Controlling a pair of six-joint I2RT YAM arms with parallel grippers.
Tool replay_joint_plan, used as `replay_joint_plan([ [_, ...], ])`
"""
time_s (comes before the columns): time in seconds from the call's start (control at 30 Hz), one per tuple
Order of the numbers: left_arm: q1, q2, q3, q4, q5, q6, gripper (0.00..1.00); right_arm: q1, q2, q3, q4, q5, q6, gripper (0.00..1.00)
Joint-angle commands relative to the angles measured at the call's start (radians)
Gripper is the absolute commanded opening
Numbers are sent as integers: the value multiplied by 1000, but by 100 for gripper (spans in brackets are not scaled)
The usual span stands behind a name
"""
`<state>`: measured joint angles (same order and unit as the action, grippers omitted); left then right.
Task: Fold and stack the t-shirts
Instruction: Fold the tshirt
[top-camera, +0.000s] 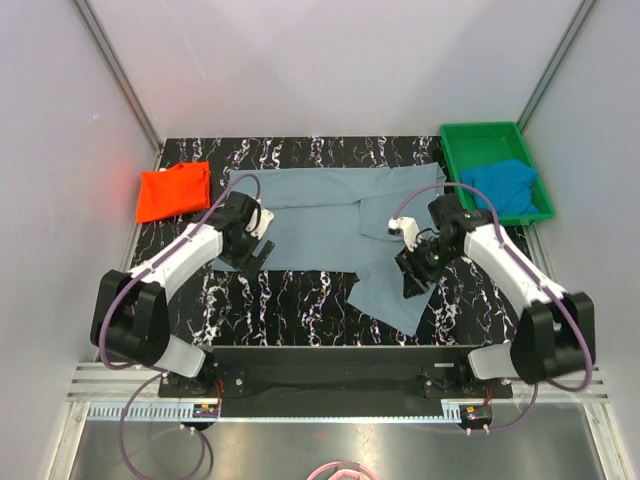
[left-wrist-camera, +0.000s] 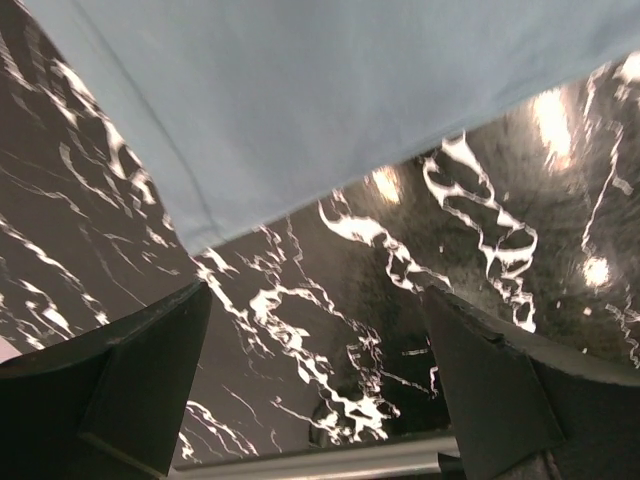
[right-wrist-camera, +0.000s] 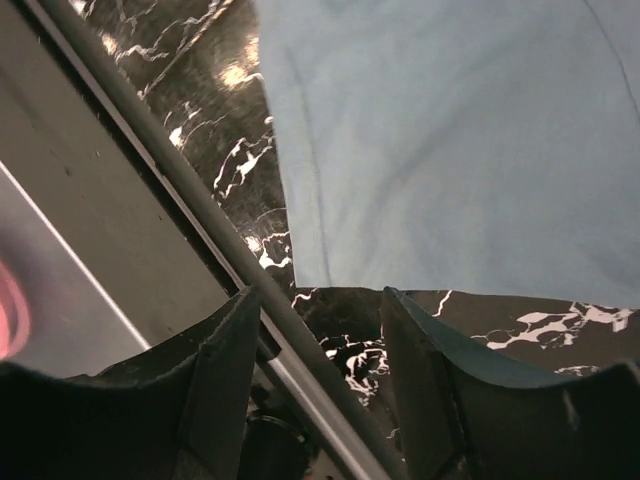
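Note:
A large grey-blue t-shirt (top-camera: 320, 215) lies spread on the black marbled table, with one flap reaching toward the front right. My left gripper (top-camera: 262, 250) hovers open at the shirt's front left corner (left-wrist-camera: 200, 235), which lies just beyond the fingertips; nothing is between its fingers (left-wrist-camera: 130, 380). My right gripper (top-camera: 412, 284) stands open over the front right flap. Its fingers (right-wrist-camera: 440, 390) are apart, with the cloth's corner (right-wrist-camera: 300, 275) just ahead of them. An orange-red t-shirt (top-camera: 175, 191) lies folded at the back left. A bright blue t-shirt (top-camera: 505, 186) sits bunched in the tray.
A green plastic tray (top-camera: 455, 150) stands at the back right corner. A metal rail (right-wrist-camera: 180, 190) runs along the table's near edge, close beside my right gripper. White walls close in the table on three sides.

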<state>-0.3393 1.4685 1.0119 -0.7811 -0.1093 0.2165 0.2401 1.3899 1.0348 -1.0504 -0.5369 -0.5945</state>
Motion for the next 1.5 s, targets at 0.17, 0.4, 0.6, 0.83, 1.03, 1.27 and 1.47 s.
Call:
replay_joint_plan([
  [0.17,-4,-80,-93,58,-79,87,89,160,-317,-142,-29,124,-183,59],
  [0.4,-4,-77,-108,131,-174,184,91,261,-335,-267,15,228,-315,57],
  [0.6,-4,-42,-76,173,-214,190,92,304,-282,-315,75,273,-383,57],
  [0.83,-1,52,-53,192,-257,172,93,329,-235,-323,110,252,-384,57],
  [1.03,49,115,16,134,-178,89,93,355,-209,-318,96,213,-393,57],
  [1.27,85,139,53,123,-161,67,93,384,-175,-335,93,178,-387,56],
  [1.47,105,145,82,106,-155,63,93,386,-43,-318,90,172,-383,53],
])
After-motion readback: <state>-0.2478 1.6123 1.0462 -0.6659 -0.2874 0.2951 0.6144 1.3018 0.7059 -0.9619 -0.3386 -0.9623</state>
